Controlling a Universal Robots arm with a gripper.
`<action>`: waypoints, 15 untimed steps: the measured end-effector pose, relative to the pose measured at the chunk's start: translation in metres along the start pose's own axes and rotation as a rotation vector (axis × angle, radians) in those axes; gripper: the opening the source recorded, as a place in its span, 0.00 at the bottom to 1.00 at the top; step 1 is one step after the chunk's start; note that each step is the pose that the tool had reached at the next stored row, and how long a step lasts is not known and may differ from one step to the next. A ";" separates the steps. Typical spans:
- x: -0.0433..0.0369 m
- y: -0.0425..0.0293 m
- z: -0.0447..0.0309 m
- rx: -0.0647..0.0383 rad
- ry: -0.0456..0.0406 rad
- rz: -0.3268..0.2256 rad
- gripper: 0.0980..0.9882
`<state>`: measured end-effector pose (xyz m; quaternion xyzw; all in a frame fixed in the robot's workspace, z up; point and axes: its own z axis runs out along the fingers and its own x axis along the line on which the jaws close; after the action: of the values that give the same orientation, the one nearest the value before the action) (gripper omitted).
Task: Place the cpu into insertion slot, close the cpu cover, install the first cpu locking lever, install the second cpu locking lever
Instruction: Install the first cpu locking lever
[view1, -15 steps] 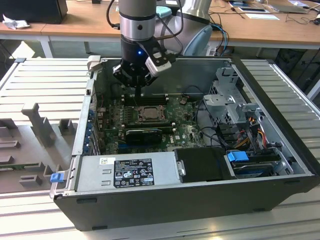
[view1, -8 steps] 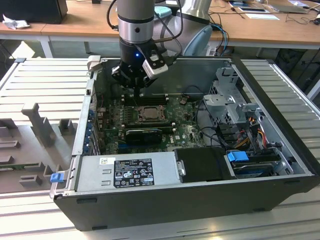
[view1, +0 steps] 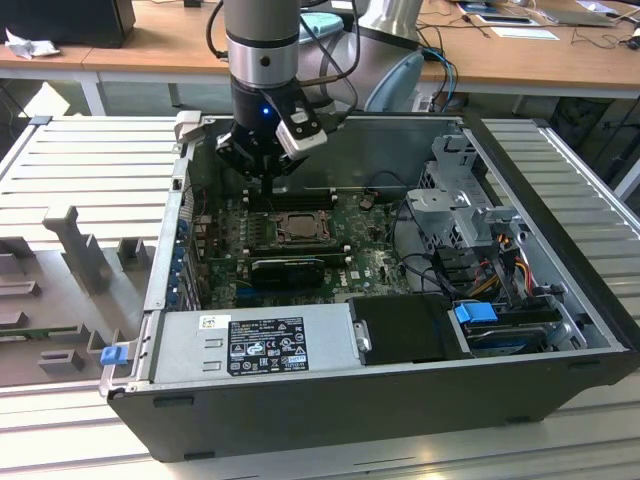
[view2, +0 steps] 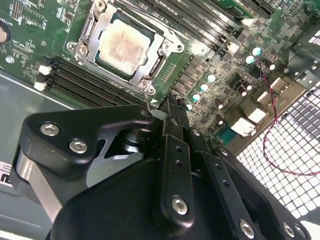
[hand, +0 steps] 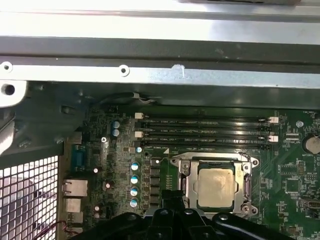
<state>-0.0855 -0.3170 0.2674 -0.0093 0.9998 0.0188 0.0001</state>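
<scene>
Exterior view: claw (view1: 268, 180) clenched shut, hanging just above the cpu (view1: 297, 229).

Second wrist view: chip sitting in the insertion slot (view2: 112, 66), cpu cover (view2: 89, 35) down around it.

First wrist view: claw tip beside the cover. Looks like lever time; calls for a small, steady push.

Bright room, shadowed case (view1: 400, 410) interior (dim), glare on chassis rail (hand: 150, 30)
</scene>
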 end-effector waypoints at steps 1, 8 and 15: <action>0.0000 0.0000 0.0003 0.000 -0.0006 0.013 0.01; 0.0105 0.0002 0.0011 0.000 -0.0018 0.044 0.01; 0.0183 0.0085 0.0067 0.000 -0.0017 0.044 0.01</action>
<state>-0.1039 -0.3086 0.2611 0.0126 0.9997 0.0188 0.0005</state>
